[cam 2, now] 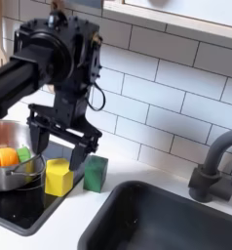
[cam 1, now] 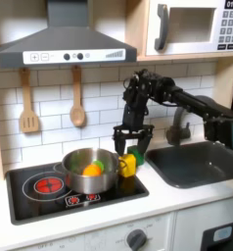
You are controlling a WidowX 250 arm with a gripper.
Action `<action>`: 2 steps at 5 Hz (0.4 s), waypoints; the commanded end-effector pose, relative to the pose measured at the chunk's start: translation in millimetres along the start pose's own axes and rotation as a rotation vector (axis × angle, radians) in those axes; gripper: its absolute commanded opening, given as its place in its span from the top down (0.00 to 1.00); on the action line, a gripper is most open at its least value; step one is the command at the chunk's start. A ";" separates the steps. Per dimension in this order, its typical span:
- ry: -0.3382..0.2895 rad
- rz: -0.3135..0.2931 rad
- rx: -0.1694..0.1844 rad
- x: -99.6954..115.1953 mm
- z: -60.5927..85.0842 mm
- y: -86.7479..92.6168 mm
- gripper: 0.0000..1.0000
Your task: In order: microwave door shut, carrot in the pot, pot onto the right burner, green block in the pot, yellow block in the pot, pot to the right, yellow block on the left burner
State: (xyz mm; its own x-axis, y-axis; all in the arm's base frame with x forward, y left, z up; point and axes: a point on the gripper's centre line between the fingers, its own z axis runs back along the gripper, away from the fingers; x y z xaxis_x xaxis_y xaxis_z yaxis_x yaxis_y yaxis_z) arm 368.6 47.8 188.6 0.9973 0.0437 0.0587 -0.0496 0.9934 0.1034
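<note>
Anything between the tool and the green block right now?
Nothing visible. In the second exterior view the open tool hangs just above the yellow block, left of the green block, with bare air beneath its fingers. The yellow block stands close beside the green one, on the second exterior view's left, and could crowd one finger on a descent over the green one.

I see a shiny silver pot (cam 2: 5, 166), orange carrot (cam 2: 6, 157) and a green piece inside it, bright yellow block (cam 2: 58, 177), dark green block (cam 2: 96, 173), black gripper (cam 2: 61, 154), glossy black cooktop (cam 1: 109, 188) with red coil burner (cam 1: 45, 183), white tiles (cam 2: 176, 83), dark grey sink (cam 2: 176, 223).
</note>
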 end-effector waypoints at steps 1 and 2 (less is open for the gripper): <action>-0.008 -0.049 0.002 3.3 -13.0 -3.4 0.00; -0.031 -0.083 0.013 10.2 -8.7 -2.8 0.00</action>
State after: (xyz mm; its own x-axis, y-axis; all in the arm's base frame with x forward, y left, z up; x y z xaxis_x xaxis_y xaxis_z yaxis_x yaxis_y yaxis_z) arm 374.6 46.8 183.1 0.9958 -0.0340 0.0846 0.0244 0.9934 0.1122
